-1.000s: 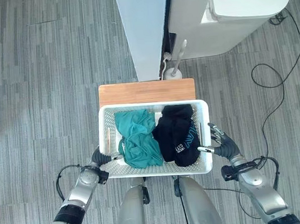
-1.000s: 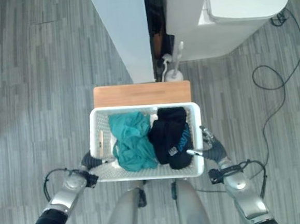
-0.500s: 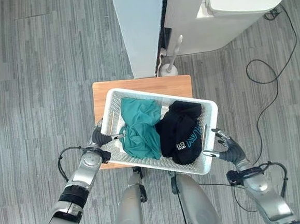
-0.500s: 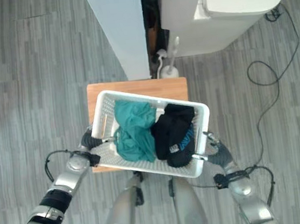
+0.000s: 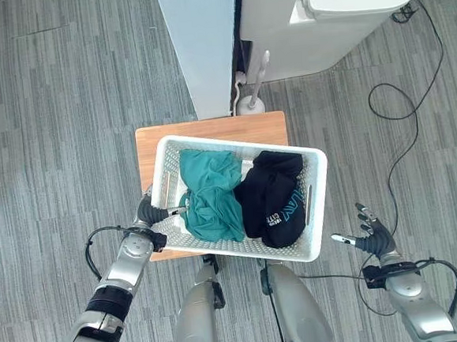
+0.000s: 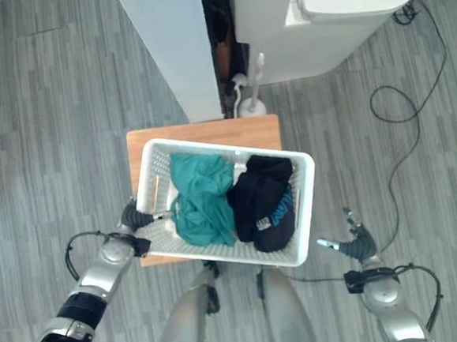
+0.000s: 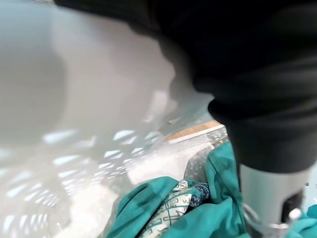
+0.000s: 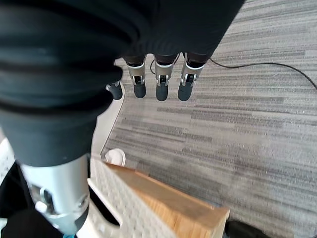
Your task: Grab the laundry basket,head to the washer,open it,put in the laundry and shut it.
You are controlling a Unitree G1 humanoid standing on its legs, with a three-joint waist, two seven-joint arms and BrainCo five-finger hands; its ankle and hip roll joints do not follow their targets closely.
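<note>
The white laundry basket (image 5: 258,248) sits skewed on a small wooden stool (image 5: 209,130), its right end hanging past the stool's edge. Inside lie a teal garment (image 5: 210,194) and a black garment (image 5: 275,197). My left hand (image 5: 145,215) is open around the basket's left end, with the thumb (image 7: 270,198) inside over the teal cloth. Out to the right, my right hand (image 5: 373,241) hangs over the carpet, apart from the basket, its fingers (image 8: 157,82) straight and open. The white toilet (image 5: 350,7) stands at the far right.
A tall pale panel (image 5: 203,46) rises behind the stool, left of the toilet. A white brush in a holder (image 5: 250,98) stands at its foot. A black cable (image 5: 402,118) loops over the grey carpet on the right.
My right hand has let go of the basket's right end and drawn away to the right. The basket has turned askew on the stool, my left hand still open at its left end. The camera has shifted a little.
</note>
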